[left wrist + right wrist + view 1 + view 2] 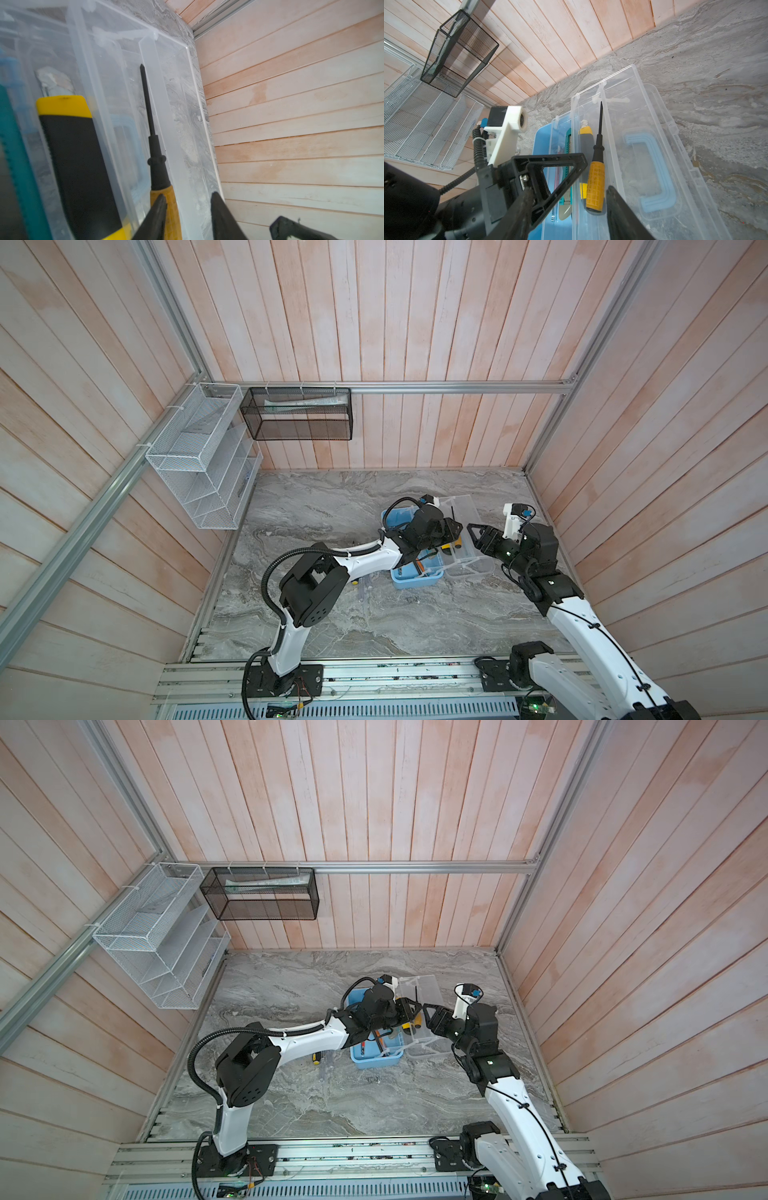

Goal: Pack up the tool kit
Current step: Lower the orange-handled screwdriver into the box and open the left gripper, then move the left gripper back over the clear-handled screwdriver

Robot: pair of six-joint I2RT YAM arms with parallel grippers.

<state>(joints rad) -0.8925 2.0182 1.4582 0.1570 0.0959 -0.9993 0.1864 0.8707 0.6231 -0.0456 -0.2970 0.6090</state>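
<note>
The blue plastic tool box (413, 583) stands on the grey marble-pattern table (332, 622). Its clear plastic lid (691, 166) is folded open to the side, and the light blue handle (652, 172) of the lid shows through it. A clear plastic tray (623, 87) sits over the box and the lid.

In this tray lies the screwdriver with orange handle and black shaft (597, 158). It lies along a tray divider, with its tip toward the back wall.

The left gripper (188, 195) is above the screwdriver. Its jaws stand apart. Both fingers are clear of the handle, above it, so this gripper grips nothing. The right gripper (570, 188) hovers just beside it over the tray end, with jaws apart and empty.

A tool with yellow and black handle (79, 162) and a teal tool (568, 141) lie next to the screwdriver, behind the clear tray wall.
</note>
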